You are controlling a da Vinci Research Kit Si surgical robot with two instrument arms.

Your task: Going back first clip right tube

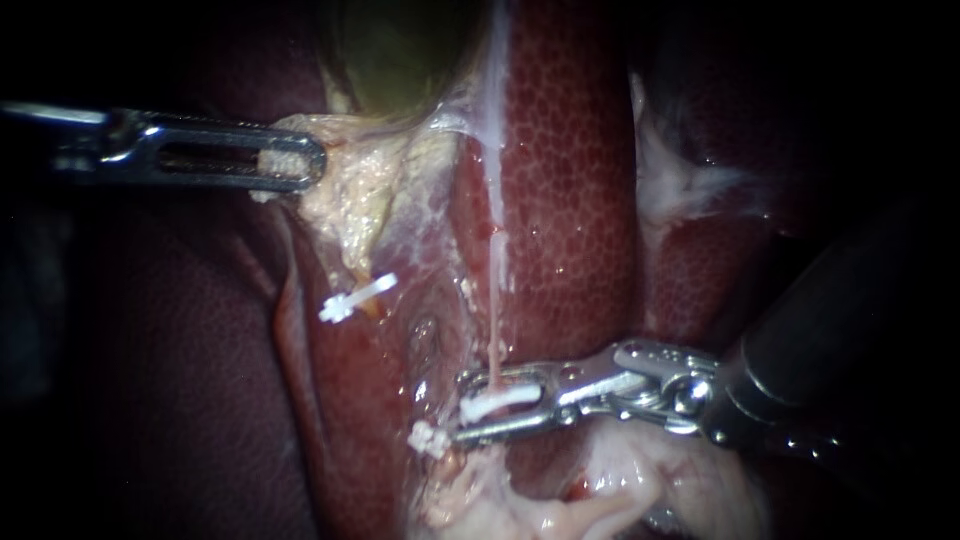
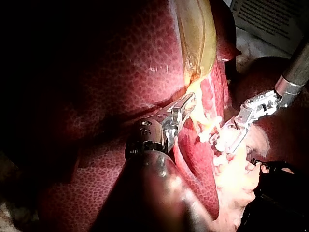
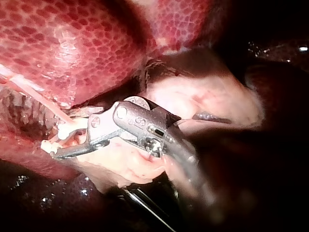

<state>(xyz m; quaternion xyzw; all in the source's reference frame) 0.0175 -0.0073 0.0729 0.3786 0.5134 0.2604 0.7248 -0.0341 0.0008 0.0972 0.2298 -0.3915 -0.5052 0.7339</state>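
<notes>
The left instrument pinches pale tissue; the right instrument holds its end effector spread around the clip on the right tube — liver edges close by.

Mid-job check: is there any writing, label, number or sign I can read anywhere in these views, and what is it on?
Printed sheet lying beyond the liver, left wrist view: rows of dark print, too small and blurred to read.
Endoscope view: no readable text.
Right wrist view: no readable text.
</notes>
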